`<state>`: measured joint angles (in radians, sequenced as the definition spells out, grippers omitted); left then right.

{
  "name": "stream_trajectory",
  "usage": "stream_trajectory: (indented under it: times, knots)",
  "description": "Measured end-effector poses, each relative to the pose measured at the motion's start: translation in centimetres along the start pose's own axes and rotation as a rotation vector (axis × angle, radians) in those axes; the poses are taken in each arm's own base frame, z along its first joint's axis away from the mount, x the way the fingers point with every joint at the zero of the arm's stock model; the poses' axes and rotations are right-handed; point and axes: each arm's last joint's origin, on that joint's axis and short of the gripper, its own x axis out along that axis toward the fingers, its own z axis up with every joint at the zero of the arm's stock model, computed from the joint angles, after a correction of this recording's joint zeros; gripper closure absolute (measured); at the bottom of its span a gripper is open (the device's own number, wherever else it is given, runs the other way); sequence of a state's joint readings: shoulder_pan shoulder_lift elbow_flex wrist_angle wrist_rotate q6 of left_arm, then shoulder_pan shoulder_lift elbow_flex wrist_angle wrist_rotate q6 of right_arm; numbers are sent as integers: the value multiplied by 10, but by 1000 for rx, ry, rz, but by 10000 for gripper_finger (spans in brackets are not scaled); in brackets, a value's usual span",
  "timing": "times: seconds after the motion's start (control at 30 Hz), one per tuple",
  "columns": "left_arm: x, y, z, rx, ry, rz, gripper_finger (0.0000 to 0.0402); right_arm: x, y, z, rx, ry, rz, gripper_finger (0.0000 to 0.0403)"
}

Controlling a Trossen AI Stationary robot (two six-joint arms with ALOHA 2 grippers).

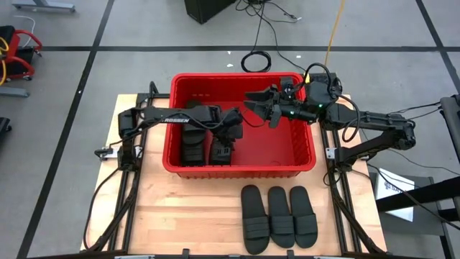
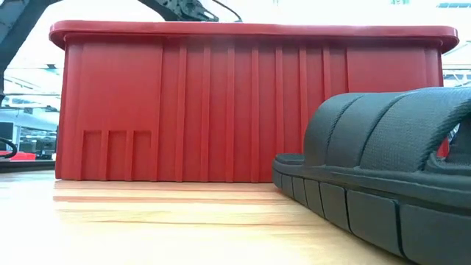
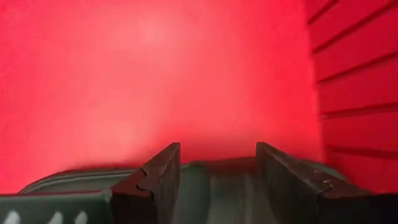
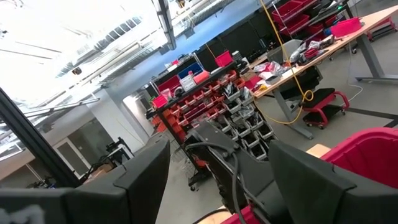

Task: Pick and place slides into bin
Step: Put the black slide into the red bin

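The red bin stands at the table's middle. At least two black slides lie on its floor at the left. My left gripper reaches down into the bin, open, just over the right one of these. In the left wrist view that slide shows between and below its fingers. My right gripper hovers over the bin's far right part, open and empty, pointing toward the table's left. Three more slides lie side by side on the table before the bin. My left gripper's fingers are both over the slide on the bin's floor, coming at it from above. I cannot tell whether they touch it.
The bin's right half shows bare floor. In the low view the bin's near wall fills the background and one table slide lies close at the right. Bare wood lies left of the three slides.
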<state>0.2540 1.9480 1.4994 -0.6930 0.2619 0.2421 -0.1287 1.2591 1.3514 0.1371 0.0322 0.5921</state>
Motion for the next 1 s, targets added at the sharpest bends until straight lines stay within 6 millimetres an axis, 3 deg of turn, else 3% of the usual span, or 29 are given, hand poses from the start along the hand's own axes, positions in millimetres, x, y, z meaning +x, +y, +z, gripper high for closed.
stream_trajectory:
  times: [0.3,1.0]
  knots:
    - [19,7,-6,-17,72,41,199,0,0,-1,6,7,-4,138]
    - [18,8,-12,-220,138,140,199,0,-1,-2,-3,21,-15,138]
